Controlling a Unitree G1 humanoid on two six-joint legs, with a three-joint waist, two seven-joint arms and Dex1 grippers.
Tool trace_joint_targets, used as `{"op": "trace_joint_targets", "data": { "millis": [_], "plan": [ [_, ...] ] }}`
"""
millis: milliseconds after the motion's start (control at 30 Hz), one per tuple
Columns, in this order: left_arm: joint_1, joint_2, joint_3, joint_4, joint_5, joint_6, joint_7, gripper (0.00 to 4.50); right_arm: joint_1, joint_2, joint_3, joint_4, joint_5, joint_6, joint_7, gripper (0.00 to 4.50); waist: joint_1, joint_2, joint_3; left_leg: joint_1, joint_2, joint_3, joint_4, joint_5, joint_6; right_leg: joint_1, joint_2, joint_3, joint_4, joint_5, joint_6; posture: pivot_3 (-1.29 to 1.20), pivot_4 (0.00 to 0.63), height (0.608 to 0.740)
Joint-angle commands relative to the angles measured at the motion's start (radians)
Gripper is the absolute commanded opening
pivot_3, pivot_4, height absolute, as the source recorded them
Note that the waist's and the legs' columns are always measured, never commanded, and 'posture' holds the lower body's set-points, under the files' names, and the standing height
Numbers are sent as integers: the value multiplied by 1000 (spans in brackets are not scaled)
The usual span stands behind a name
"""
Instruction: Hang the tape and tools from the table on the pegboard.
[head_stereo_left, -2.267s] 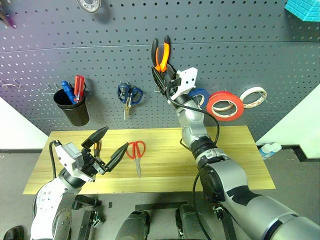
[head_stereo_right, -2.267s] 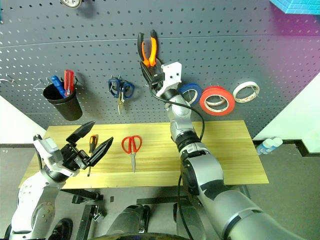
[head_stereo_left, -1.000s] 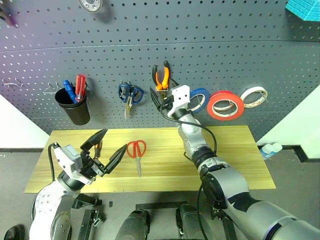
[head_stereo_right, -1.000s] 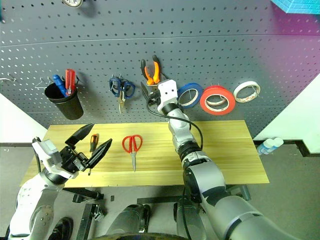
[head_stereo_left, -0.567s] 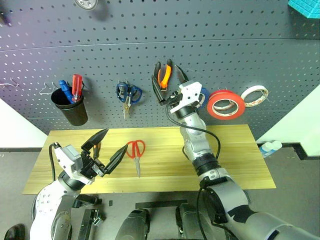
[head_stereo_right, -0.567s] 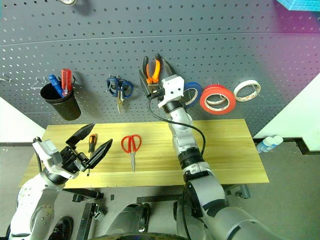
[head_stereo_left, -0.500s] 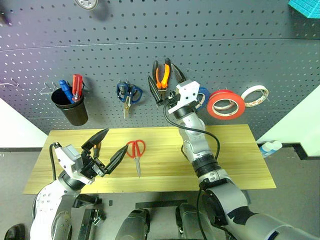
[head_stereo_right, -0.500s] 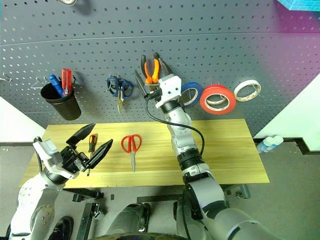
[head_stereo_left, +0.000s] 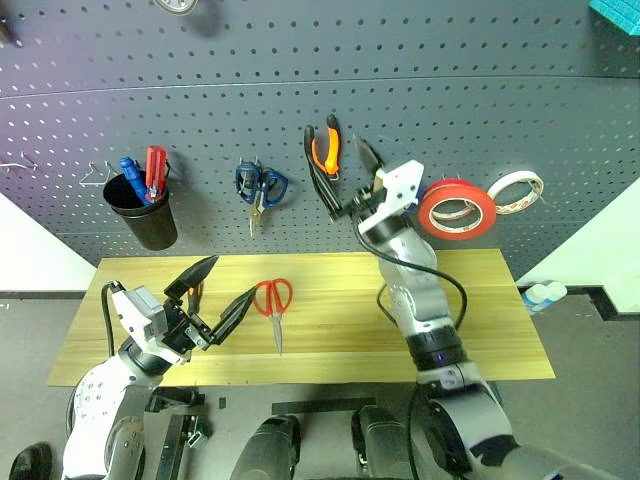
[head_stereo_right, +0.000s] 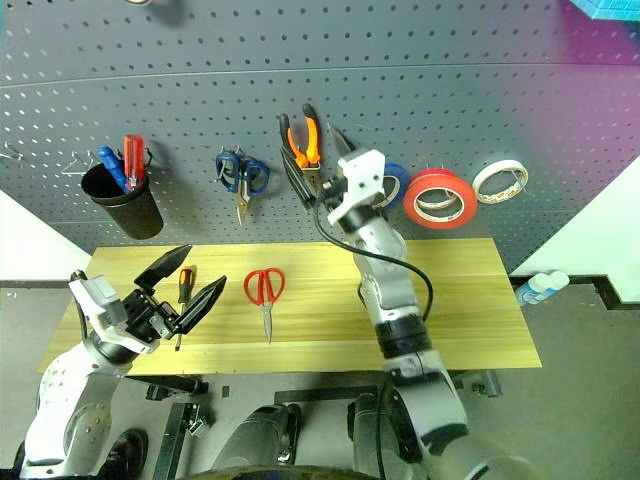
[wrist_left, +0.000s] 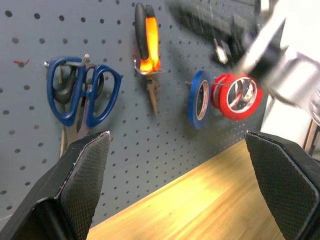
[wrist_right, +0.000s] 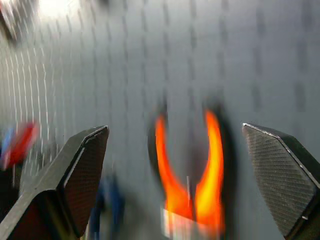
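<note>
1. The pegboard (head_stereo_left: 450, 110) stands just ahead of the right pincer (head_stereo_left: 350, 175) and carries the hooks everything must end up on.
2. The table (head_stereo_left: 480, 300) lies below both pincers; the red-handled scissors (head_stereo_left: 274, 305) rest on it just right of the left pincer (head_stereo_left: 222, 290), and the orange-handled screwdriver (head_stereo_right: 183, 290) sits between that pincer's fingers, not touched as far as I can tell.
3. The red tape roll (head_stereo_left: 454, 208) already hangs on the pegboard, just right of the right pincer.
4. The pliers (head_stereo_left: 322, 165) hang handles up from a hook, directly before the right pincer, whose jaws are spread wide and empty. A second ago that pincer was right up against them; it has since backed away, leaving them hung.
5. The left pincer, jaws also wide apart, has stayed put over the table, probably waiting for the next pick.
</note>
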Motion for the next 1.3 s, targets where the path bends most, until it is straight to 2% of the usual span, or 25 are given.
{"op": "trace_joint_targets", "data": {
  "millis": [33,167,300,400,533,633,767,900,1067,1300],
  "plan": [
    [-11,12,20,7,7,-14,1,4500,62,-84,-59,-196,263,259,133,4481,0,0,6,0,0,0,0,0,1,1,0,0,-1,0,0,-6,185,740],
    [-54,11,-6,85,83,31,74,4500,151,-229,-67,-290,350,419,247,4481,-6,0,11,-1,0,0,1,-1,1,1,0,0,-2,0,0,-32,183,740],
    [-118,15,-79,182,157,241,191,4500,241,-343,-75,-386,367,458,342,4481,-6,-2,12,0,0,0,1,-1,1,2,0,-2,-3,0,2,-57,182,740],
    [-173,1,-140,245,249,328,274,4500,293,-396,-72,-476,391,477,399,4481,-10,-4,15,-1,0,0,2,-2,3,2,0,-2,-4,0,4,-77,180,740],
    [-233,-30,-182,293,282,426,331,4500,325,-417,-58,-519,376,460,435,4481,-8,-5,15,-1,0,0,3,-2,2,3,0,-2,-4,1,5,-101,174,740],
    [-283,-40,-232,358,371,543,424,4500,329,-430,-49,-523,348,447,451,4481,-8,-5,15,-1,0,0,4,-2,2,3,-1,-2,-5,2,6,-119,175,740],
    [-341,-74,-260,418,362,638,417,4500,318,-417,-37,-495,312,422,441,4481,-9,-7,16,-1,0,1,4,-2,2,4,-1,-2,-6,2,7,-128,181,740],
    [-426,-150,-262,456,377,744,504,4500,289,-387,-33,-482,298,414,411,4481,-7,-9,18,-1,0,0,5,-2,2,4,-1,-2,-5,3,7,-130,188,740],
    [-491,-198,-272,451,413,874,591,4500,263,-380,-36,-442,279,406,413,4481,-11,-10,19,-1,0,1,5,-2,2,5,-1,-2,-6,3,8,-131,199,740],
    [-488,-258,-257,345,420,1084,693,4500,244,-384,-51,-427,280,408,413,4481,-10,-13,27,-1,0,1,4,-2,2,4,-1,-2,-5,3,8,-129,226,740]
  ]
}}
